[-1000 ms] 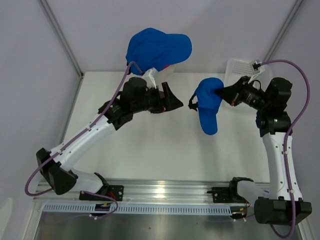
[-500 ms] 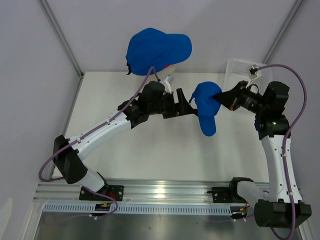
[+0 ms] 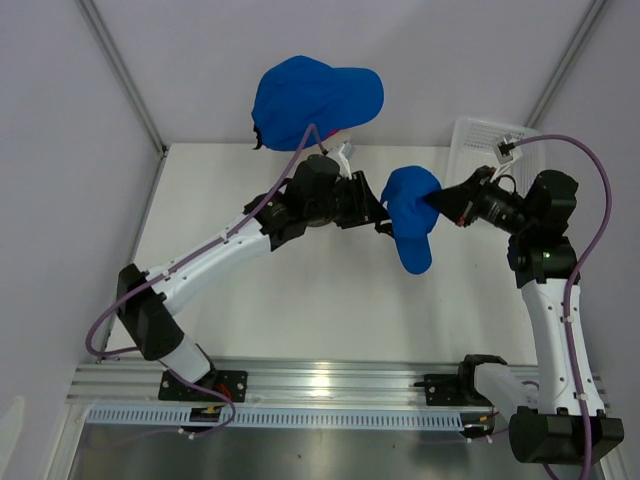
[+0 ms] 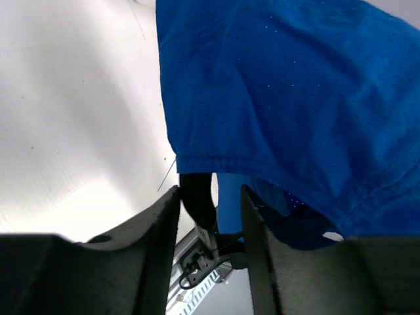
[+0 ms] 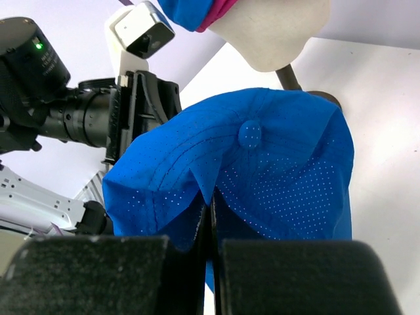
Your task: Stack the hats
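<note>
1. Change: the left gripper (image 3: pixel 382 215) has swung in from open bench to the rear edge of the held blue cap (image 3: pixel 410 228); its jaws have narrowed from wide and now flank the rear strap (image 4: pixel 197 197); whether they bite yet cannot be told.
2. Right gripper (image 3: pixel 437 200): jaws pinched together on a fold of the cap's crown; cap hangs clear of the bench, brim downward, between the 2 arms.
3. Meaning, as a judgement: a 2-handed hold is being set up, to spread the cap before it goes over the stack.
4. Stack: upper blue cap (image 3: pixel 315 95) sits on the mannequin head (image 5: pixel 275 29) at the far edge; a magenta cap (image 5: pixel 220 10) shows beneath it.
5. Surface: white bench (image 3: pixel 300 290), matte; white mesh basket (image 3: pixel 475 135) at the far right corner; aluminium rail (image 3: pixel 330 380) along the near edge.
6. Room: pale walls; grey frame posts.
</note>
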{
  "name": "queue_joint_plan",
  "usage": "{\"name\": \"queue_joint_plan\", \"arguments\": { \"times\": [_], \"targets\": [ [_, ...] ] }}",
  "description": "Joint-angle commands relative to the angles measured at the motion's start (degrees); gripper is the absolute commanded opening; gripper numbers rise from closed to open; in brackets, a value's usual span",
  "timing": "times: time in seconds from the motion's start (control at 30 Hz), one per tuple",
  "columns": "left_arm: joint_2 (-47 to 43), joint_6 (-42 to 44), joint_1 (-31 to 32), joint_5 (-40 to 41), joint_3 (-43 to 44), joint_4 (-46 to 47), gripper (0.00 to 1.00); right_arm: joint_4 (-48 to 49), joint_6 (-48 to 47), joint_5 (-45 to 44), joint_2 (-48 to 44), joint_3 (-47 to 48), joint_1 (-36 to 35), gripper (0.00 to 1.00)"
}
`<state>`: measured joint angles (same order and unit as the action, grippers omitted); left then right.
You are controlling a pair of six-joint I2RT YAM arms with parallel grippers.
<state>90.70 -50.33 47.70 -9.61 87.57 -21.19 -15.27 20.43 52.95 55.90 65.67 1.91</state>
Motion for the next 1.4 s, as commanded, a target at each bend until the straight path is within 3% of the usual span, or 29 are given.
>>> {"name": "queue_joint_plan", "arguments": {
  "times": [0.0, 0.07, 0.13, 0.17, 0.37, 0.5, 0.63, 0.73, 0.87, 0.93, 1.0, 1.03, 1.07, 1.37],
  "targets": [
    [1.06, 1.72, 0.46, 0.99, 2.95, -1.13, 0.41, 5.24, 2.25, 1.81, -0.88, -1.15, -0.68, 0.00],
    [1.41, 2.86, 0.46, 1.26, 3.57, -1.57, 0.35, 6.13, 2.95, 1.46, -0.79, -1.42, -1.03, 0.00],
    [2.29, 4.70, 0.46, 2.22, 6.54, -3.50, 0.18, 5.78, 2.61, 0.93, -0.79, -1.68, -1.30, 0.00],
    [2.64, 7.23, 0.37, 2.75, 7.69, -4.64, 0.01, 5.43, 2.43, -0.38, -0.70, -1.77, -1.38, 0.00],
    [6.85, 22.43, -0.24, 8.54, 29.47, -22.18, 0.01, 3.40, 5.13, -7.07, 0.96, -4.14, -1.47, 0.00],
    [9.50, 28.96, -1.12, 11.28, 46.25, -31.62, 0.01, 14.43, 13.81, -5.58, 0.44, -11.16, -1.65, 0.04],
    [8.80, 32.22, -3.05, 5.84, 47.43, -31.55, 0.01, 22.46, 19.37, -8.03, -1.75, -17.41, -2.26, 0.10],
    [9.06, 31.70, -3.85, 1.44, 47.26, -30.93, 0.01, 24.75, 21.58, -9.00, -2.90, -19.87, -3.93, 0.20],
    [9.85, 31.60, -4.19, -5.31, 47.25, -28.39, 0.01, 22.66, 21.94, -11.71, -4.13, -20.41, -4.20, 0.56],
    [10.29, 31.43, -4.89, -12.78, 47.26, -26.20, 0.01, 19.50, 23.16, -14.18, -5.61, -20.49, -4.02, 0.69],
    [10.38, 30.38, -7.26, -19.88, 47.34, -24.96, 0.01, 19.48, 25.09, -17.08, -7.55, -21.37, -3.58, 0.80],
    [10.38, 29.50, -9.36, -21.58, 47.34, -24.08, 0.01, 19.75, 27.02, -18.57, -9.91, -22.50, -2.97, 0.93],
    [10.38, 29.23, -10.34, -23.16, 47.34, -23.81, 0.01, 20.01, 27.64, -19.11, -11.06, -23.04, -2.62, 0.99],
    [8.97, 32.21, -18.16, -46.78, 48.31, -22.23, 0.01, 27.73, 29.50, -19.11, -12.48, -26.37, -2.44, 0.99]
  ]
}}
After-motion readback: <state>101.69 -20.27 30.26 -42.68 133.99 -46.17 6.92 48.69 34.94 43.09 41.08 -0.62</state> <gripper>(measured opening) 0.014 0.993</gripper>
